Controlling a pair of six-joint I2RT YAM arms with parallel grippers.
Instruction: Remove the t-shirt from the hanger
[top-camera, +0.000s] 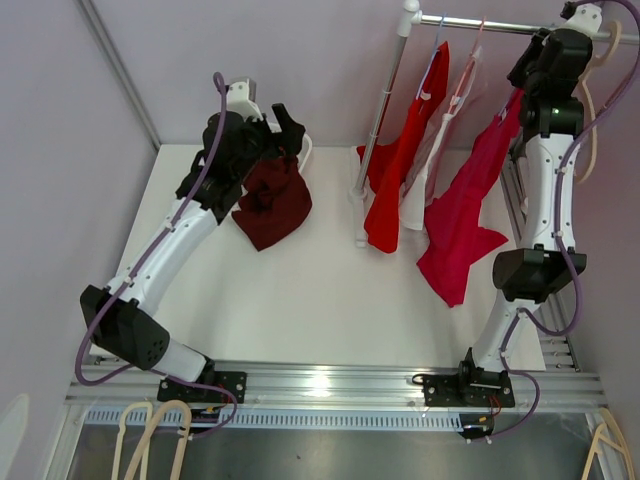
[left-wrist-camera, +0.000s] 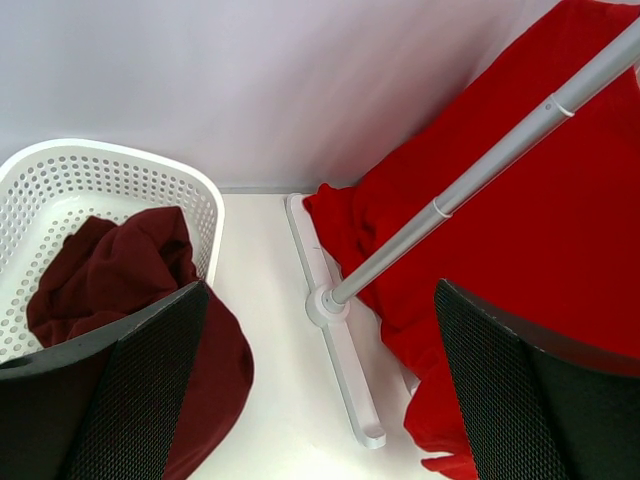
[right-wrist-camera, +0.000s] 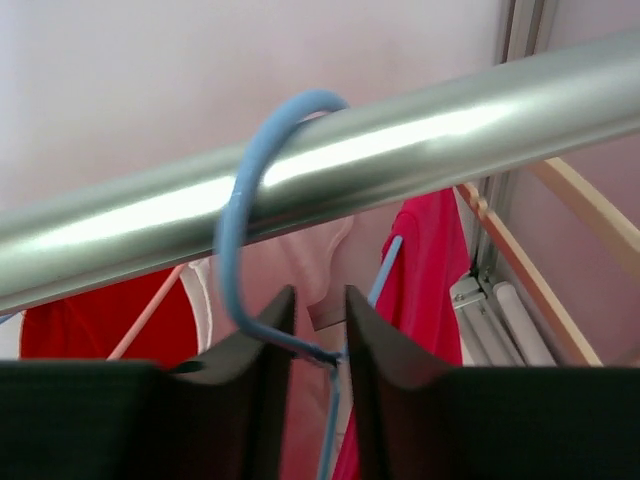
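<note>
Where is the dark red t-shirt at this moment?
In the top view the dark red t-shirt lies at the far left of the table, draped over the rim of the white basket, just beneath the left gripper.

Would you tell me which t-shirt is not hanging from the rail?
The dark maroon t-shirt, draped over the white basket; the brighter red ones hang from the rail.

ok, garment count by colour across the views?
Maroon: 1, the maroon shirt draped over the basket rim.
Red: 2, the left red shirt and the right red shirt, both hanging from the rail.
White: 1, the white garment between them.
Total: 4
</note>
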